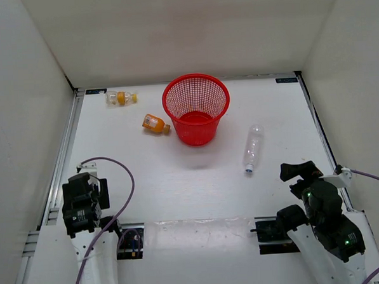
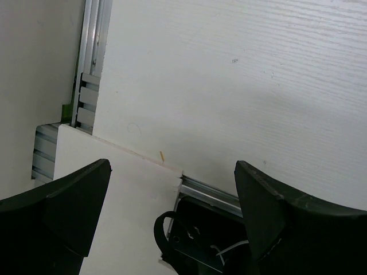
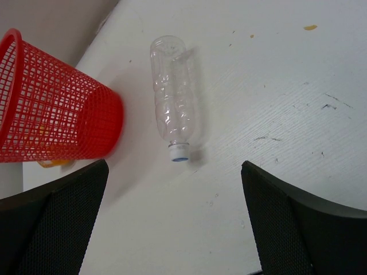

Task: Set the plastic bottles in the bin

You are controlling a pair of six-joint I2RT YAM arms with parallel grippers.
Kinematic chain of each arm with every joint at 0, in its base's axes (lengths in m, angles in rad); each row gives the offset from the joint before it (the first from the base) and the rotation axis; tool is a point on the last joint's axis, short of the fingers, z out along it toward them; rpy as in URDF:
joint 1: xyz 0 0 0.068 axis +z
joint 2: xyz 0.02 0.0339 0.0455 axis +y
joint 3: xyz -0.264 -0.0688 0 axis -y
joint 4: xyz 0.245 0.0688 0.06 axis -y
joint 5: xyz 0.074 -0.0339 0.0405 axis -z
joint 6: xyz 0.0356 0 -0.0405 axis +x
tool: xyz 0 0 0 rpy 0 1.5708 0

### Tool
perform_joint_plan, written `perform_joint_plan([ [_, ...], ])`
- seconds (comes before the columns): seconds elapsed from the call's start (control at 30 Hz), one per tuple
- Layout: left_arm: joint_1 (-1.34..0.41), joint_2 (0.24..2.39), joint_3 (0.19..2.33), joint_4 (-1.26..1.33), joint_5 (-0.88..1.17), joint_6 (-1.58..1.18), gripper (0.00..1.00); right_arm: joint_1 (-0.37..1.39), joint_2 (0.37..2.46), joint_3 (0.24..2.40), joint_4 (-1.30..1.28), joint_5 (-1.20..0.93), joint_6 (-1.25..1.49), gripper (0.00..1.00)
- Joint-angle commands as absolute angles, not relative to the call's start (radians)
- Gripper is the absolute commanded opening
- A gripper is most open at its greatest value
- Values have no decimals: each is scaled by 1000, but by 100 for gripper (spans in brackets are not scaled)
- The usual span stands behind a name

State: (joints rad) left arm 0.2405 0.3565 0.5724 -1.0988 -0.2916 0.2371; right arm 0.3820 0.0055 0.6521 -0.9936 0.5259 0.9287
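Observation:
The red mesh bin (image 1: 201,130) stands upright at the back middle of the table. A clear bottle with an orange cap (image 1: 120,98) lies at the back left. A stubby orange bottle (image 1: 155,124) lies just left of the bin. A slim clear bottle (image 1: 253,148) lies right of the bin, cap towards me. My left gripper (image 1: 87,182) is open and empty at the near left. My right gripper (image 1: 299,172) is open and empty at the near right. In the right wrist view the slim bottle (image 3: 174,97) lies ahead of the open gripper (image 3: 175,215), with the bin (image 3: 51,109) to its left.
White walls enclose the table on three sides. An aluminium rail (image 1: 66,148) runs along the left edge. In the left wrist view the open gripper (image 2: 172,197) hangs over the near table edge, a black mount (image 2: 200,240) and a cable.

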Motion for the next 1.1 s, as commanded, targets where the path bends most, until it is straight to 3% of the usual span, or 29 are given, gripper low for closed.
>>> perform_joint_plan([
  [0.0, 249, 351, 606, -1098, -276, 249, 100, 388, 26, 669, -983, 539, 936, 100],
  [0.17, 249, 342, 621, -1089, -440, 128, 100, 388, 253, 669, -891, 411, 792, 100],
  [0.4, 249, 362, 637, -1074, -417, 251, 100, 364, 1072, 923, -905, 108, 624, 100],
  [0.5, 249, 393, 679, -1074, -428, 252, 100, 319, 1195, 994, -853, 182, 612, 100],
  [0.67, 249, 388, 693, -1063, -428, 262, 100, 172, 1351, 1006, -675, -12, 612, 100],
  [0.93, 249, 377, 625, -1012, -393, 325, 100, 189, 1722, 1196, -673, -16, 568, 100],
  [1.07, 249, 414, 609, -951, -383, 350, 100, 166, 1781, 1210, -673, -18, 617, 99],
])
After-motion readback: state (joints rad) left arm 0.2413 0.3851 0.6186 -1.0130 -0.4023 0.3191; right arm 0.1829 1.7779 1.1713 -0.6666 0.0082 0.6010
